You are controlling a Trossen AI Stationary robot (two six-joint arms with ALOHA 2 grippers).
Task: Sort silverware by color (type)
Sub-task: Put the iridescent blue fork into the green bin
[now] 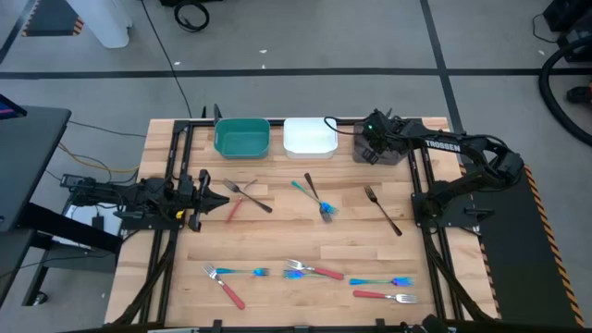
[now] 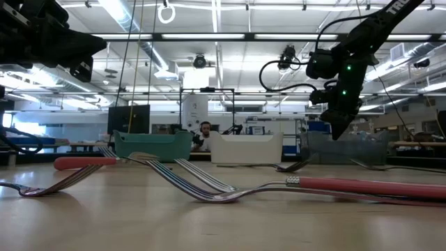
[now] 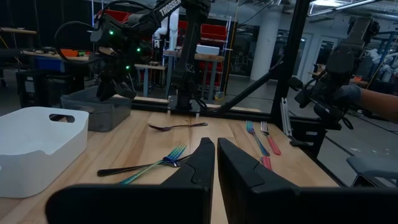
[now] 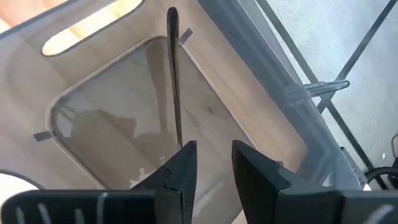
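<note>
1. a dark fork (image 4: 173, 74) was seen lying inside the clear grey bin (image 4: 124, 124) at the table's far right corner, directly past the right gripper's (image 4: 211, 163) fingertips; the fingers were parted with a gap between them, and no grip on the fork could be made out.
2. in the high view the right gripper (image 1: 375, 148) was positioned over that grey bin (image 1: 398, 157), just right of the white bin (image 1: 310, 137); the teal bin (image 1: 242, 138) was set left of the white one.
3. the rest of the silverware was left scattered on the wooden table (image 1: 296, 231): a dark fork (image 1: 382, 209) right of centre, a teal fork (image 1: 310, 199) crossed with a dark fork (image 1: 319, 200) at centre, a dark fork (image 1: 248, 195) and a red-handled fork (image 1: 234, 209) near the left gripper.
4. along the near edge a red-handled fork (image 1: 225, 289), a teal fork (image 1: 242, 272), a teal and red pair (image 1: 313, 270), a teal fork (image 1: 381, 280) and a red-handled fork (image 1: 384, 297) were laid out.
5. the left gripper (image 1: 217, 201) was held raised at the table's left side, fingers nearly closed with only a thin slit between them (image 3: 215, 168), nothing gripped.
</note>
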